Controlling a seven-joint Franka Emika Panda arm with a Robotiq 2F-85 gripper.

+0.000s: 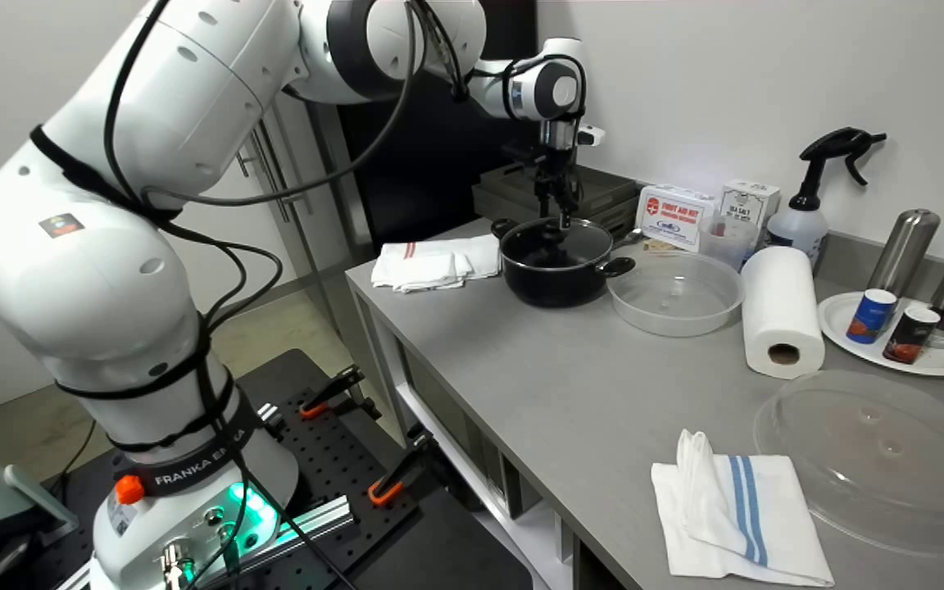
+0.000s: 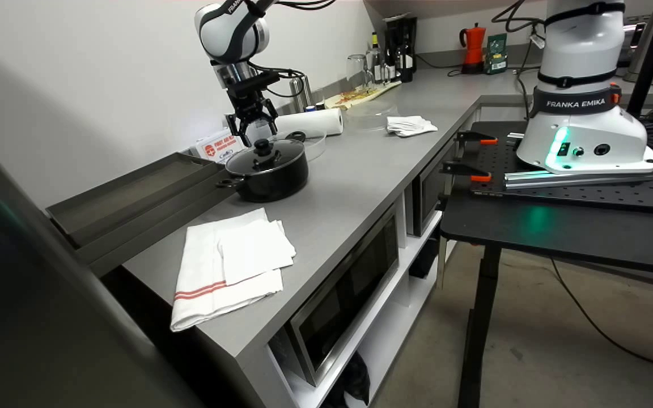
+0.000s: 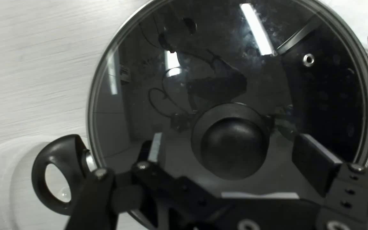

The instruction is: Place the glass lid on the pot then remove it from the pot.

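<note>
Glass lid (image 1: 560, 248) on black pot (image 1: 552, 288)

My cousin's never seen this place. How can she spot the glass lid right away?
Start at the long grey counter and find the black pot, near the folded white towel with red stripes. The glass lid covers that pot like a round, shiny, dark-looking window. Unlike the clear bowl beside the pot, it has a black knob in its middle.

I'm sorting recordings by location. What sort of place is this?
Probably a kitchen or kitchenette: the counter holds a black pot with a glass lid on, a paper towel roll and a red moka pot.
</note>
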